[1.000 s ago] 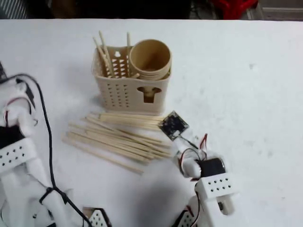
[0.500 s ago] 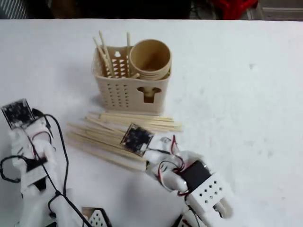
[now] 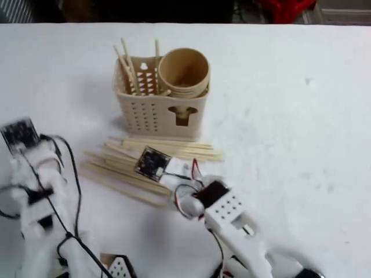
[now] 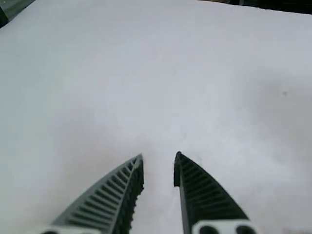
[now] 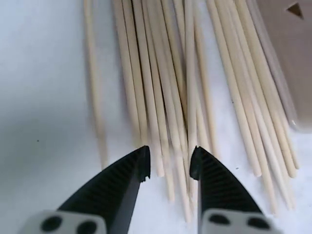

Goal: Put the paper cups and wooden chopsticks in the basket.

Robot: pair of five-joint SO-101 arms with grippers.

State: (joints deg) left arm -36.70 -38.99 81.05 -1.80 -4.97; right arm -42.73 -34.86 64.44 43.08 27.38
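Note:
A beige perforated basket [image 3: 155,110] stands upright with stacked paper cups [image 3: 184,72] in it and a few wooden chopsticks [image 3: 128,62] sticking up beside them. Many loose chopsticks [image 3: 119,163] lie in a pile on the table just in front of the basket. My right gripper [image 5: 169,158] is open, low over the near ends of the chopstick pile [image 5: 165,78], with several sticks lying between its fingers [image 5: 126,184]. The right arm [image 3: 215,202] covers part of the pile from above. My left gripper [image 4: 158,162] is open with nothing in it, over bare white table [image 4: 156,73] at the far left.
The basket's wall [image 5: 287,44] rises just behind the pile. The left arm [image 3: 32,174] and its black cable [image 3: 68,191] stand at the table's left front. White table [image 3: 290,116] stretches to the right of the basket.
The right arm has swung left and now sits over the near ends of the chopstick pile. The left arm rose at the left edge, then shifted slightly.

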